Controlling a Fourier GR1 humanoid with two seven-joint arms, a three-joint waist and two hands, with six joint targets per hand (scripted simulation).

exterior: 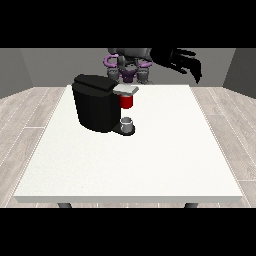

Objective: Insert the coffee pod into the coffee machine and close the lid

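We look across a large white table (150, 165) toward the robot (128, 64), which stands small at the far edge. Only one hand shows: the black hand at the view's right (184, 62), raised in the air above the far right part of the table, its fingers spread and fairly straight, holding nothing. The other hand is not visible to us.

The coffee machine (96, 102) sits on the far left part of the table, well apart from that hand and lower than it. It is a bulky black block with a slanted black top. From its right side a grey lid or head piece (126, 90) juts out toward the table's middle. Directly beneath that grey piece we see a red, pod-like cylinder (127, 101); whether it is the coffee pod seated in its holder we cannot tell, nor whether the lid is fully shut. Below it, on the machine's dark base, stands a small grey cup (128, 125).

The machine stands set in from the left and far edges. The whole near half of the table and its right side are bare white surface, giving wide room between the raised hand and the machine. Around the table we see a pale wood-plank floor (25, 115) and grey walls (45, 65).
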